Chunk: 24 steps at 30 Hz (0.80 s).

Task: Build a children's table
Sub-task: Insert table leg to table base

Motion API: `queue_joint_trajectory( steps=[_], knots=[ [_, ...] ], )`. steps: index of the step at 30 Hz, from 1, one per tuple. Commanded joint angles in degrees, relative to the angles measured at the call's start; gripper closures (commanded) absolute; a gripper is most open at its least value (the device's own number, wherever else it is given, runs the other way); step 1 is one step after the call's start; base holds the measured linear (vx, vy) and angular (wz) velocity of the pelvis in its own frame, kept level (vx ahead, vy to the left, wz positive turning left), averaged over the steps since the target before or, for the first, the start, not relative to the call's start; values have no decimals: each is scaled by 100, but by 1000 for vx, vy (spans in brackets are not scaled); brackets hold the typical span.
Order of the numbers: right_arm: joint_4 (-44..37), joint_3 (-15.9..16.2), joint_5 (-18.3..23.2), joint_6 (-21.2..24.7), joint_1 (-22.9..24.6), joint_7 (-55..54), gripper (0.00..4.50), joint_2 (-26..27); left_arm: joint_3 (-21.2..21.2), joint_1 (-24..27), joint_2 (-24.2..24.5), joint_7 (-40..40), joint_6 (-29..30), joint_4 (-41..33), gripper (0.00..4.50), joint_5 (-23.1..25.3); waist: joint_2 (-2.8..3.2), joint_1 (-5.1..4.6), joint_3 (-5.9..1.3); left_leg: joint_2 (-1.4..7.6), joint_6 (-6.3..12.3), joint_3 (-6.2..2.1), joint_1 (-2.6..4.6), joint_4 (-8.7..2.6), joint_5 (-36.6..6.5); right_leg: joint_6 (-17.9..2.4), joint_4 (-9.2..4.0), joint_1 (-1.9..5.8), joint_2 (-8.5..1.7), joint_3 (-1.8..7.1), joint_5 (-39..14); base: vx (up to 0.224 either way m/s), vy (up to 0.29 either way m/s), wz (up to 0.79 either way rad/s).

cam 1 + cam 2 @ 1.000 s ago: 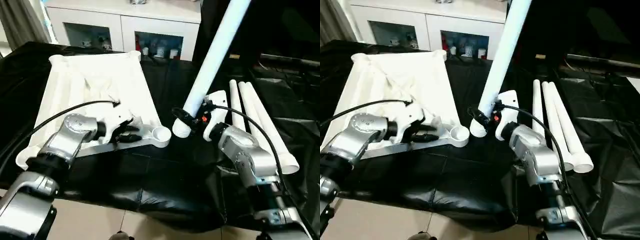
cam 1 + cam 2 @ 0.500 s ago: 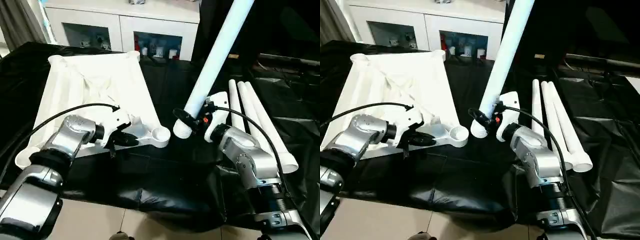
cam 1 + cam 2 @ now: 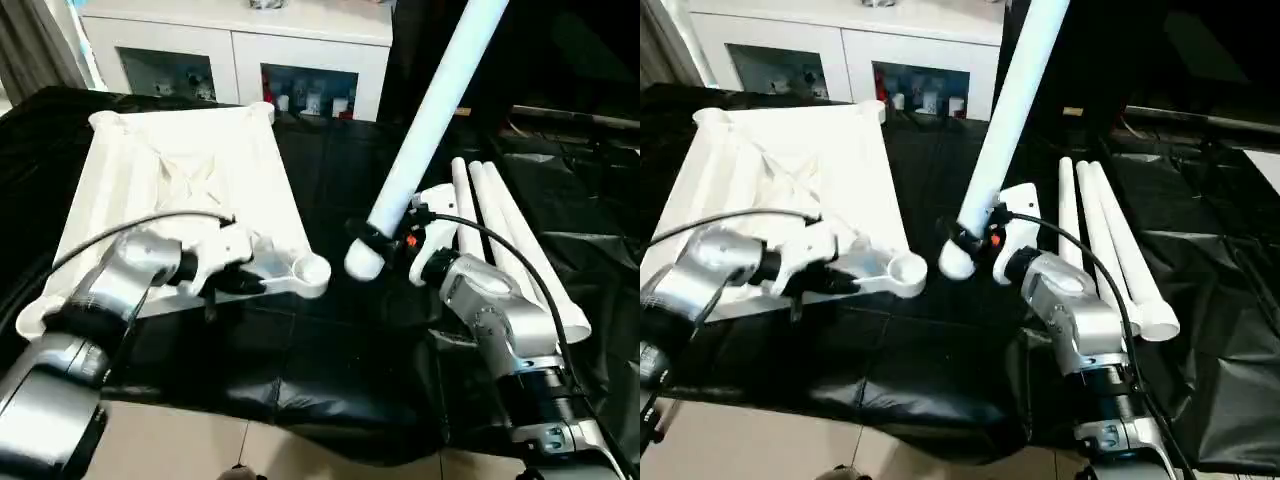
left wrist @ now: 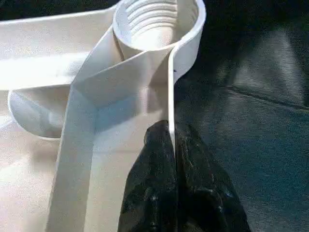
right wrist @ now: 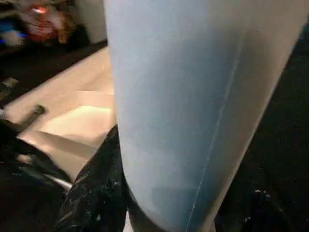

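Note:
The white tabletop [image 3: 190,190] lies underside up on the black cover, its ribs and round corner sockets showing. My left gripper [image 3: 236,284] is shut on the thin rim wall [image 4: 170,92] of its near edge, just left of the near-right corner socket [image 3: 312,270]. One finger is on each side of the wall. My right gripper [image 3: 384,240] is shut on a long white leg [image 3: 425,120]. The leg leans up and away to the right. Its lower end [image 3: 360,264] hangs just right of that socket, apart from it.
Three more white legs [image 3: 500,235] lie side by side on the black cover at the right. A white cabinet with glass doors [image 3: 240,55] stands behind the table. The black cover's front edge [image 3: 280,420] drops to a light floor.
My left gripper has closed from open onto the tabletop's rim near the socket. The right arm still holds the leg in about the same place. The camera has shifted slightly.

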Motion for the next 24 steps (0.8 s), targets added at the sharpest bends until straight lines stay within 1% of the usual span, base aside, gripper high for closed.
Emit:
queue_joint_trajectory(
  steps=[1, 2, 3, 4, 5, 6, 7, 8, 9, 12, 14, 15, 17, 18, 19, 23, 24],
  knots=[
    [-310, 92, 177, 209, -95, 276, 265, -92, -181, 273, -222, -52, 97, -424, 450, -63, 104, 22, -439, 430, -109, -140, 149, -451, -1017, -1328, -399, 270, -669, 434, -175, 0, 0, 0],
    [-316, 103, 179, 221, -98, 294, 265, -100, -183, 289, -237, -43, 98, -446, 450, -69, 82, 32, -432, 434, -103, -129, 165, -451, -1025, -1324, -407, 253, -665, 436, -200, 0, 0, 0],
    [-317, 135, 192, 257, -114, 365, 265, -129, -185, 334, -310, 11, 102, -503, 450, -71, 46, 56, -430, 420, -71, -122, 152, -444, -991, -1308, -404, 270, -668, 437, -271, 0, 0, 0],
    [-316, 167, 209, 312, -130, 415, 265, -140, -199, 377, -383, 77, 110, -557, 450, -60, 64, 85, -423, 422, -63, -121, 153, -444, -1004, -1255, -431, 262, -676, 436, -423, 0, 0, 0],
    [-287, 238, 199, 380, -159, 479, 265, -150, -210, 425, -492, 142, 139, -630, 450, -57, 26, 87, -416, 422, -62, -116, 152, -450, -1026, -1218, -447, 260, -673, 438, -525, 0, 0, 0],
    [-238, 334, 137, 405, -186, 531, 265, -163, -224, 442, -583, 201, 177, -668, 450, -47, 9, 112, -414, 423, -79, -116, 162, -451, -1040, -1160, -456, 251, -674, 436, -699, 0, 0, 0],
    [-176, 462, 42, 464, -217, 574, 265, -191, -246, 464, -657, 259, 226, -736, 450, -14, 29, 123, -409, 424, -112, -121, 164, -453, -1055, -1117, -463, 244, -675, 432, -821, 0, 0, 0],
    [-176, 463, 41, 464, -218, 574, 265, -191, -246, 464, -657, 259, 226, -736, 450, -13, 29, 121, -407, 420, -119, -116, 159, -456, -1075, -1086, -475, 242, -671, 434, -873, 0, 0, 0],
    [-116, 582, -91, 421, -234, 614, 265, -235, -251, 475, -687, 283, 262, -777, 450, 22, 10, 124, -409, 428, -144, -120, 168, -463, -1102, -1033, -481, 232, -675, 434, -954, 0, 0, 0],
    [14, 690, -301, 358, -277, 573, 265, -299, -283, 474, -683, 280, 273, -838, 450, 124, 7, 120, -413, 409, -171, -127, 146, -464, -1062, -954, -484, 244, -678, 435, -991, 0, 0, 0],
    [69, 699, -334, 390, -306, 548, 265, -321, -274, 485, -671, 271, 312, -890, 450, 146, 6, 122, -419, 404, -162, -122, 141, -455, -979, -943, -474, 244, -669, 440, -878, 0, 0, 0],
    [107, 692, -352, 404, -340, 523, 265, -331, -264, 471, -653, 243, 327, -886, 450, 154, 18, 129, -423, 403, -147, -127, 133, -455, -940, -936, -465, 255, -671, 437, -807, 0, 0, 0],
    [124, 691, -349, 418, -363, 520, 265, -345, -268, 462, -636, 228, 332, -885, 450, 178, 11, 122, -426, 403, -129, -127, 129, -452, -931, -945, -464, 255, -672, 434, -765, 0, 0, 0],
    [148, 689, -344, 423, -392, 524, 265, -363, -274, 448, -619, 216, 337, -875, 450, 206, 36, 120, -425, 404, -125, -130, 139, -451, -953, -958, -464, 246, -666, 433, -765, 0, 0, 0],
    [157, 664, -331, 417, -413, 519, 265, -370, -282, 444, -603, 184, 352, -876, 450, 217, 21, 111, -423, 403, -126, -129, 133, -456, -976, -961, -465, 250, -659, 430, -772, 0, 0, 0],
    [216, 576, -322, 404, -470, 546, 265, -401, -305, 429, -575, 94, 390, -859, 450, 235, 20, 107, -425, 405, -130, -128, 135, -452, -977, -990, -465, 254, -664, 432, -749, 0, 0, 0],
    [272, 576, -346, 409, -481, 593, 265, -420, -311, 418, -580, 55, 433, -864, 450, 241, 57, 101, -429, 402, -145, -130, 135, -452, -989, -998, -465, 253, -656, 431, -709, 0, 0, 0]
  ],
)
